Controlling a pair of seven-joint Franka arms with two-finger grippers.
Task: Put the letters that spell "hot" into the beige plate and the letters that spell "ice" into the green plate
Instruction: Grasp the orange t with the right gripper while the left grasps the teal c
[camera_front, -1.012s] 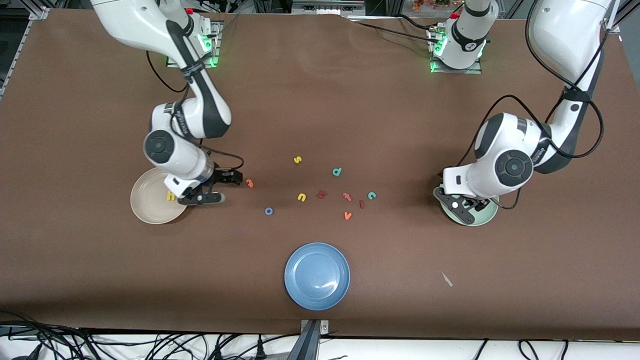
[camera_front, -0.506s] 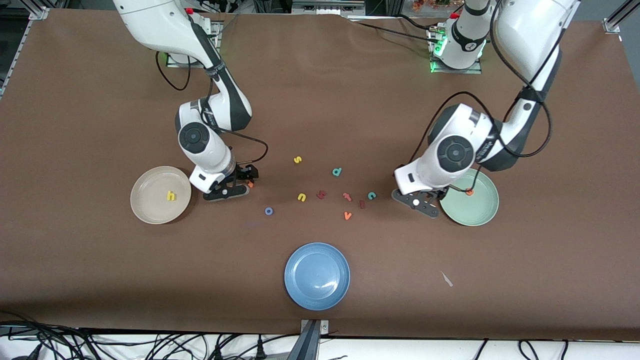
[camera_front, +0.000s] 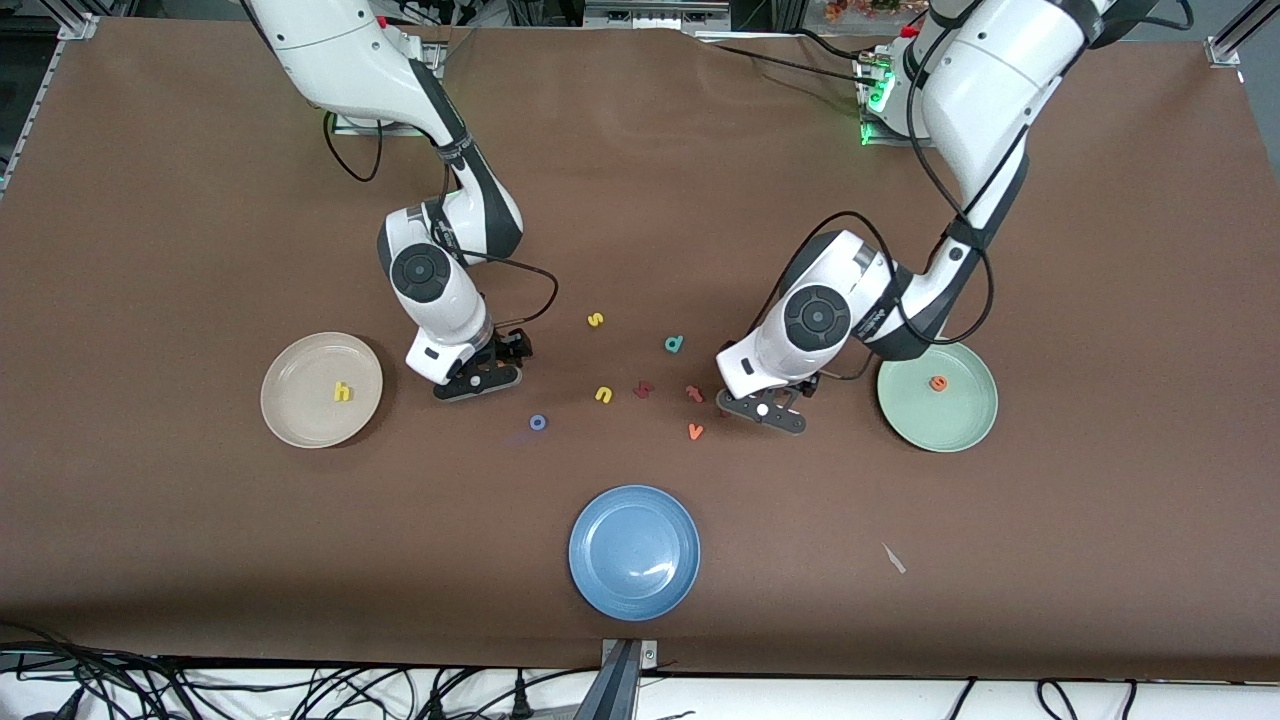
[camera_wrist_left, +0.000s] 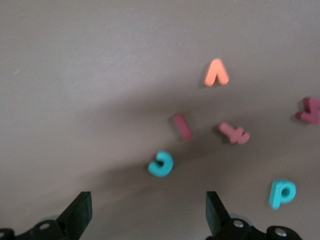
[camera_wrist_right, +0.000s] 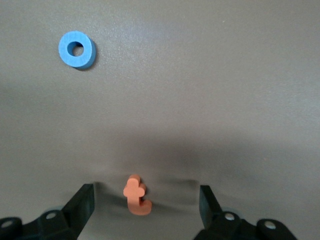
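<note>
Clutter of tiny foam letters fills the middle of the brown desk (camera_front: 150, 200). The right tool (camera_wrist_right: 145, 205) hangs low over the desk with its jaws apart, the orange "t" (camera_wrist_right: 136, 195) lying between its black fingers (camera_wrist_right: 80, 207) and touching neither; the blue ring-shaped "o" (camera_wrist_right: 76, 49) lies apart from it, nearer the front camera. The left tool (camera_wrist_left: 147, 212) is also low over the desk, jaws wide apart and holding nothing, with the teal "c" (camera_wrist_left: 161, 163) just ahead of the gap between its fingers and the dark red bar "i" (camera_wrist_left: 182, 126) just beside that letter. Crowding those two are a reddish "t" (camera_wrist_left: 233, 133), an orange "v" (camera_wrist_left: 216, 73), a teal "d" (camera_wrist_left: 281, 193) and another dark red letter (camera_wrist_left: 309, 111) whose shape cannot be told. A yellow "n" (camera_front: 603, 394) and a yellow "s" (camera_front: 595, 320) lie between the two tools. The round cream-beige plate (camera_front: 290, 400) sits toward the right arm's end of the desk with the yellow "h" (camera_front: 343, 392) in it. The round pale mint-green plate (camera_front: 960, 425) sits toward the left arm's end with the orange "e" (camera_front: 938, 383) in it. A round blue plate (camera_front: 634, 552) lies nearest the front camera, well apart from the letters, and a small pale scrap (camera_front: 893, 558) lies on the desk toward the left arm's end.
</note>
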